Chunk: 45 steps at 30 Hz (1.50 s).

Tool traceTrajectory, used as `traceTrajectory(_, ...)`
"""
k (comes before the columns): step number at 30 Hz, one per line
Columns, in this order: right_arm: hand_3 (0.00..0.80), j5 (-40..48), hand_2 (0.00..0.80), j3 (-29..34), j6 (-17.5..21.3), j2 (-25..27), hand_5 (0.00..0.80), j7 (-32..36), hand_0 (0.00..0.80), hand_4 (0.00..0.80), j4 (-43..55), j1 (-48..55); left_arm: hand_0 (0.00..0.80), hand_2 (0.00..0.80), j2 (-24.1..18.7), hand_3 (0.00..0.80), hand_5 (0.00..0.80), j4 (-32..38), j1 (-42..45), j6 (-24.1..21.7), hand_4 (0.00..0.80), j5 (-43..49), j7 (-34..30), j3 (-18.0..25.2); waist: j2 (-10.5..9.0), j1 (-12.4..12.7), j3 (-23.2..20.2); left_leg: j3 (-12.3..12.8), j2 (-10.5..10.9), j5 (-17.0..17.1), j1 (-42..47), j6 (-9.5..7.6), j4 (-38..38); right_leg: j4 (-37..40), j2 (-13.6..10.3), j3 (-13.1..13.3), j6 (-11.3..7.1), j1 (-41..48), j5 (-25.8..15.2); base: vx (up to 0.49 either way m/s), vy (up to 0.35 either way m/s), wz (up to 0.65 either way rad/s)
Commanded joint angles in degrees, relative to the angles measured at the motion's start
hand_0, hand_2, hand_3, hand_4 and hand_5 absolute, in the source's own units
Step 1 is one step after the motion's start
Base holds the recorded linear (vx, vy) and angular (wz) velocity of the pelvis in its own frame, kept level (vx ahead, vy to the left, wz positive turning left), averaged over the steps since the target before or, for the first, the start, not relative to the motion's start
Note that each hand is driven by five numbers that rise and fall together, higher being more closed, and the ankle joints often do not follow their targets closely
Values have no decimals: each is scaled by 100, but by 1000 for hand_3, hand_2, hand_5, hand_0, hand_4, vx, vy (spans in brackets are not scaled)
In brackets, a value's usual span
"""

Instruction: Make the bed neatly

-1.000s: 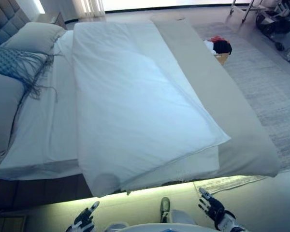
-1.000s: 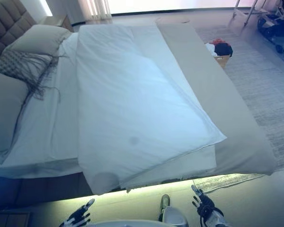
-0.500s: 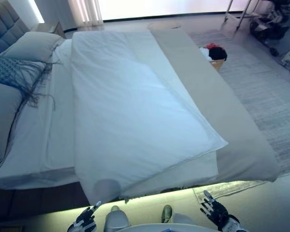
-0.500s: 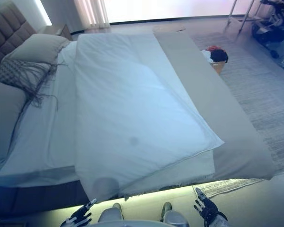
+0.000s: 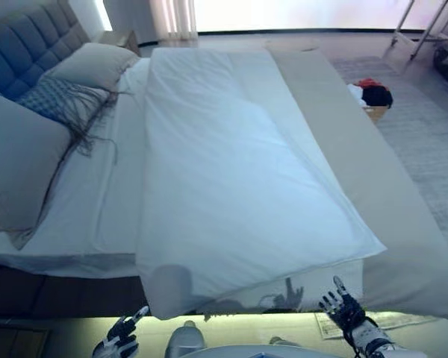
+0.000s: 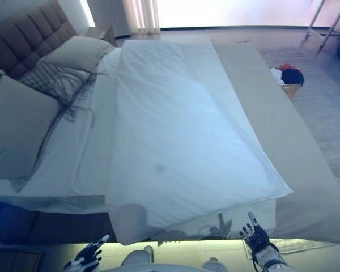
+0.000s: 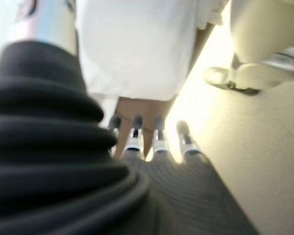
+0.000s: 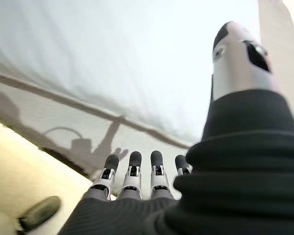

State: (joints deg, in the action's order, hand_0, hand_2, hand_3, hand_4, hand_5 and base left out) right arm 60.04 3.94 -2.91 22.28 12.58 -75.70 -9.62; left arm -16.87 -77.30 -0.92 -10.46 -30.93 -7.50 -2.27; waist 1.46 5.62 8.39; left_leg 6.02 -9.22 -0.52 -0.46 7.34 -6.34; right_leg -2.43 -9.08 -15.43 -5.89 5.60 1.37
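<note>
The wide white quilted duvet [image 5: 239,179] lies skewed across the grey-headboard bed [image 5: 30,45], its near corner overhanging the side; straightening seems left to do; left hand [image 5: 119,341] and right hand [image 5: 345,309] hover empty, fingers straight, touching nothing.

One white duvet [image 5: 239,186], three pillows [image 5: 19,168], one fringed throw [image 5: 63,104], one basket [image 5: 373,101]

L hand [image 5: 119,342] low at lower left, fingers straight, holding nothing. R hand [image 5: 346,309] raised at lower right, fingers [image 8: 132,172] spread, empty.
</note>
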Motion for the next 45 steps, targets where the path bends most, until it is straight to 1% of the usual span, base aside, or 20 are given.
traceTrajectory(1,0,-134,0,205,2,251,0,-376,0,0,-147,-631,0,0,-195,0,0,50,-381,-236,0,36,-118,-253,-116,177,272,-172,-250,383,-1032,111,-631,-538,-417,106,-73,118,311,-97,-46,12)
traceTrajectory(6,0,-58,0,77,-133,444,0,-804,0,0,-179,-1087,0,0,-258,0,0,220,-695,-346,0,-269,-144,-419,-23,250,643,-387,-241,483,-1576,170,-863,-727,-429,100,-17,-197,401,-123,-55,12)
traceTrajectory(7,0,69,0,21,-104,489,0,-917,0,0,-225,-1271,0,0,-268,0,0,259,-818,-378,0,-351,-124,-475,21,273,816,-470,-225,529,-1777,186,-940,-833,-446,103,3,-375,419,-172,-42,8)
traceTrajectory(8,0,197,0,-2,-118,515,0,-964,0,0,-249,-1372,0,0,-273,0,0,274,-890,-382,0,-394,-89,-501,54,281,897,-513,-217,558,-1885,196,-978,-903,-453,97,14,-488,427,-179,-28,10)
traceTrajectory(10,0,466,0,-46,-272,574,0,-1022,0,0,-283,-1587,0,0,-295,0,0,326,-1023,-392,0,-539,-89,-511,123,292,1065,-579,-186,613,-2097,201,-1031,-1018,-458,90,44,-706,449,-121,-3,8)
traceTrajectory(13,0,567,0,-155,-442,650,0,-1049,0,0,-298,-1797,0,0,-343,0,0,470,-1169,-456,0,-830,-135,-536,210,297,1293,-663,-115,706,-2362,201,-1013,-1118,-454,90,63,-1067,437,-116,-2,3)
traceTrajectory(18,0,771,0,-322,-712,731,0,-952,0,0,-323,-2077,0,0,-441,0,0,822,-1385,-522,0,-1439,-277,-472,288,306,1565,-733,21,768,-2604,154,-900,-1245,-455,104,63,-1623,368,-127,14,3)
traceTrajectory(23,0,979,0,-430,-939,757,0,-824,0,0,-307,-2298,0,0,-469,0,0,1208,-1673,-596,0,-1630,-206,-582,328,251,1759,-724,121,720,-2892,97,-1041,-1489,-501,209,51,-2119,348,-110,51,-2)
traceTrajectory(27,0,1173,0,-474,-884,908,0,-660,0,0,-252,-2555,0,0,-518,0,0,1543,-1899,-646,0,-1788,-106,-753,336,207,1927,-651,188,574,-3145,15,-1327,-1838,-577,291,23,-2604,351,-121,53,-5)
traceTrajectory(29,0,1296,0,-447,-809,1019,0,-554,0,0,-180,-2672,0,0,-522,0,0,1696,-1954,-656,0,-1833,-8,-820,329,175,2013,-607,196,409,-3255,-17,-1570,-2133,-624,343,23,-2865,411,-99,51,-11)
traceTrajectory(32,0,1740,0,-338,-652,1155,0,-313,0,0,-23,-2856,0,0,-515,0,0,1854,-1956,-634,0,-1933,108,-863,339,127,2133,-560,202,205,-3406,-86,-1871,-2640,-671,441,41,-3286,495,-73,49,1)
traceTrajectory(34,0,1955,0,-265,-539,1209,0,-52,0,0,22,-2938,0,0,-483,0,0,1914,-1923,-607,0,-2006,147,-902,351,106,2140,-533,220,103,-3535,-135,-1996,-2933,-697,519,36,-3602,551,-51,52,-3)
traceTrajectory(39,0,2349,0,-138,-342,1465,0,424,0,0,149,-3215,0,0,-371,0,0,1969,-1739,-576,0,-2044,199,-973,413,86,2140,-475,266,-76,-3812,-234,-2214,-3443,-789,594,44,-4175,619,-29,43,-2)
traceTrajectory(42,0,2476,0,-65,-252,1621,0,518,0,0,187,-3359,0,0,-335,0,0,1940,-1645,-606,0,-2069,195,-975,456,75,2140,-458,280,-138,-3921,-251,-2305,-3610,-826,605,53,-4361,643,-1,33,-6)
traceTrajectory(45,0,2500,0,-15,-124,1898,0,574,0,0,263,-3639,0,0,-343,0,0,1968,-1484,-662,0,-2125,133,-991,537,72,2140,-442,297,-197,-4032,-286,-2393,-3831,-877,633,67,-4605,661,22,35,-3)
